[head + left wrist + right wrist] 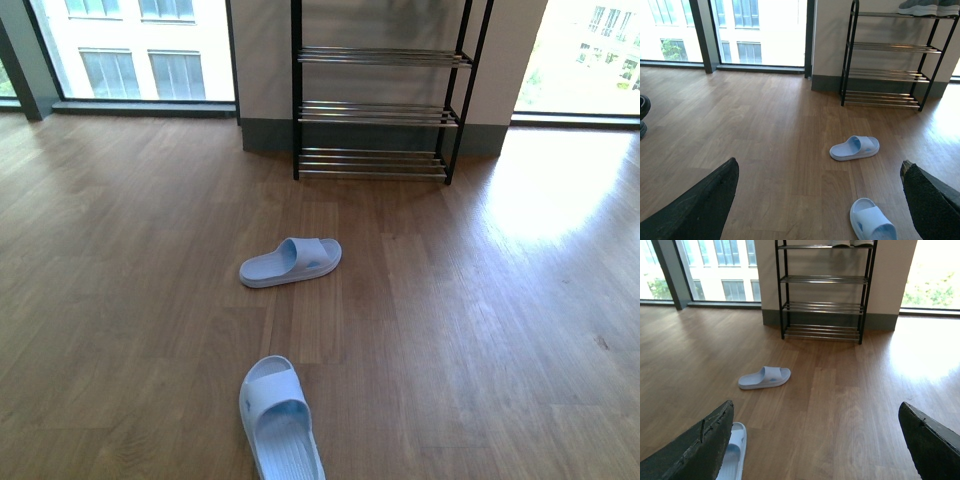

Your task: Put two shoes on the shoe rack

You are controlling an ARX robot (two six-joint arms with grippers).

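Pale blue rubber slide sandal (290, 262) lies on the wood-plank floor (480, 330), well apart from the black metal-framed shoe rack (375, 113); its mate (278, 420) lies nearer us. Our left gripper (819, 165) and right gripper (816, 407) gape wide, empty.

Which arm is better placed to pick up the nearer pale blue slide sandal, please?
Left, probably. In the front view the nearer slide sandal lies slightly left of centre, on that arm's side. The left gripper and right gripper are both open, so the margin is small.

Wood floor (480, 330), blk rack (375, 112) standing at back, far slide (291, 262) sideways mid-floor, nr slide (278, 420) toe twd rack
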